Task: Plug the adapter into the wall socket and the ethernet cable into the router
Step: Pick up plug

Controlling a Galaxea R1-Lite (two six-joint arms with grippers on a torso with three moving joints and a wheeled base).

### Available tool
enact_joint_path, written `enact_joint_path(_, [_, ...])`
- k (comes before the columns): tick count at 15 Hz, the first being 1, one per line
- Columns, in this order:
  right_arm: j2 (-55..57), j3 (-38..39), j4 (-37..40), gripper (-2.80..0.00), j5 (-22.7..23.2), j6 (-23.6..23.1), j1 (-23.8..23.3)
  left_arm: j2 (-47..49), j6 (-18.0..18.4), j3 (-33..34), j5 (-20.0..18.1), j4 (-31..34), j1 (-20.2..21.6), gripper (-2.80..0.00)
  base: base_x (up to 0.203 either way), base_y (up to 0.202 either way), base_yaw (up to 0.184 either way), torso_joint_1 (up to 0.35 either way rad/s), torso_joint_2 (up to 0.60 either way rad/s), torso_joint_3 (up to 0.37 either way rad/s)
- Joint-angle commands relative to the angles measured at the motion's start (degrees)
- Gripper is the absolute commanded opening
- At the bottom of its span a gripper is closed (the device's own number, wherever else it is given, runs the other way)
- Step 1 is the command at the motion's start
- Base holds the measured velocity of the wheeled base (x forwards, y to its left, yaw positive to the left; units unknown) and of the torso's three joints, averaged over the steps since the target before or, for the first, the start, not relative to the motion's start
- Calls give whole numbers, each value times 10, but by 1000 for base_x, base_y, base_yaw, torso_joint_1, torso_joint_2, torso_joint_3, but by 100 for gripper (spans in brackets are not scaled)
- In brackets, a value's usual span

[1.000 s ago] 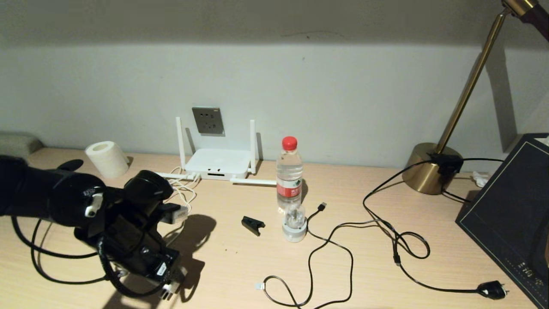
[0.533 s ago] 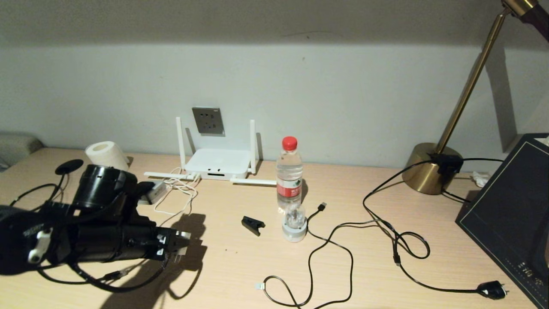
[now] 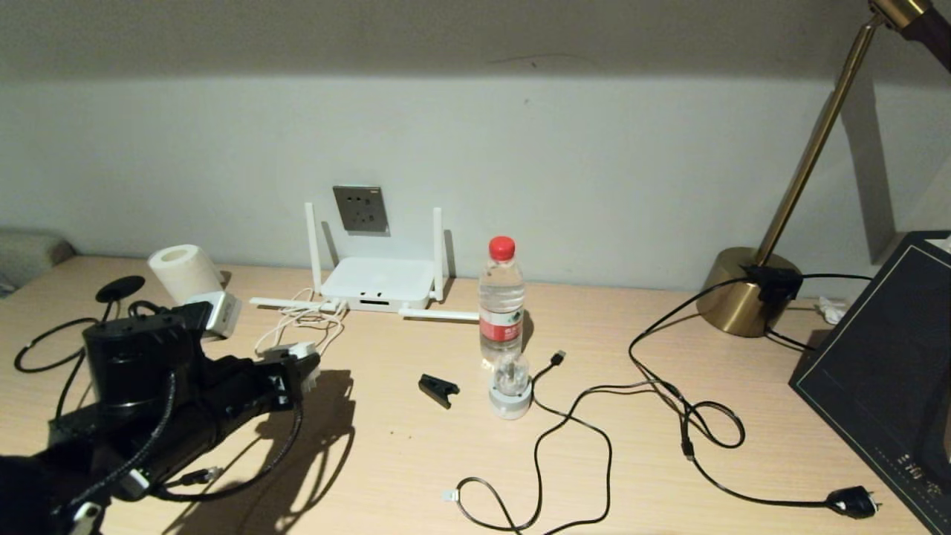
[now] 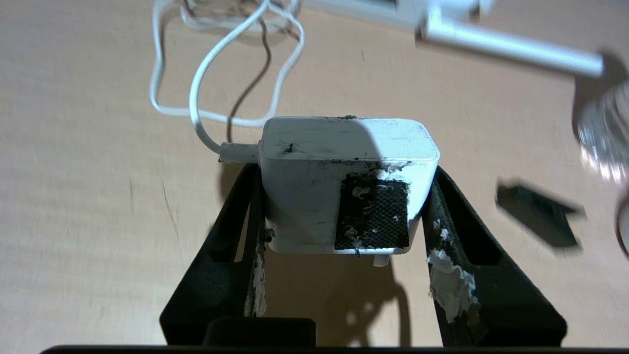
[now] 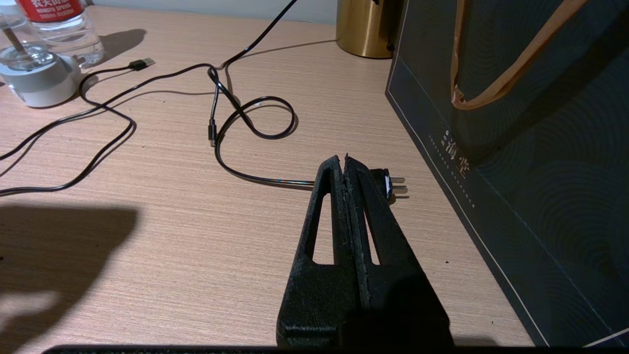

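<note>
Slippage is looking like the main risk: the left gripper (image 4: 344, 216) is pinching the adapter (image 4: 344, 167) by its smooth sides, above the desk (image 3: 416, 461) and short of the wall socket (image 3: 360, 209). Its trailing cord (image 4: 196, 98) could be tugging it askew, misaligning the prongs. The right gripper (image 5: 346, 164) is idling with fingers pressed together.

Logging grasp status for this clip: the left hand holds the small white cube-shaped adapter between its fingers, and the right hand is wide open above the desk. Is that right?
Not quite. The left hand does hold the small white cube-shaped adapter between its fingers, but the right hand is shut, not open: the right wrist view shows its black fingers pressed together, empty, above the wooden desk.
</note>
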Motion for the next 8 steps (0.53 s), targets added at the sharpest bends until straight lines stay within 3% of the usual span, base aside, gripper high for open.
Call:
enact_joint_path(1, [0,3,0,-280,0,0,0,108,1,21,17,-179,-4,-280,0,0,0,0,0,0])
enact_joint_path(2, [1,3,0,-280,0,0,0,147,3,28,25,-241,-7,-280,0,0,0,0,0,0])
enact_joint_path(4, [1,3,0,-280,0,0,0,215,21,37,34,-303,-12,-280,0,0,0,0,0,0])
enact_joint_path(8, [1,3,0,-280,0,0,0,249,48,13,38,-326,-22,-280,0,0,0,0,0,0])
